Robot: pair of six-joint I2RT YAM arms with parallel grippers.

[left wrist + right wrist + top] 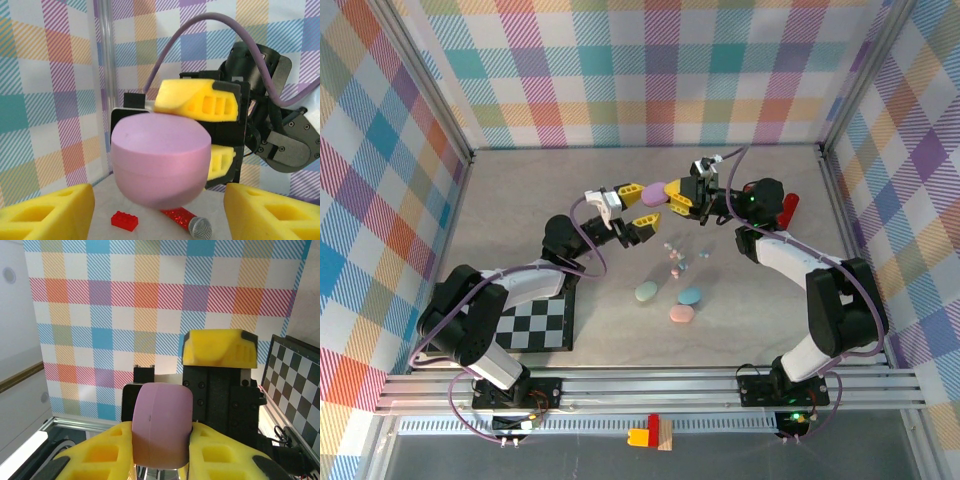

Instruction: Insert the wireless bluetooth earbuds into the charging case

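A purple oval charging case (653,190) hangs in the air over the middle of the table, with my right gripper (672,196) shut on it. In the right wrist view the case (162,425) is pinched between the yellow fingers (100,455). My left gripper (638,210) faces it from the left, open, with one finger on each side of the case (160,160) and a gap on both sides. Tiny pastel earbuds (672,258) lie scattered on the table below.
Mint (646,291), blue (691,296) and pink (681,314) cases lie in front of the earbuds. A checkerboard (535,322) lies at the left. A red block (125,220) and a red glitter microphone (192,225) lie at the right, by my right arm.
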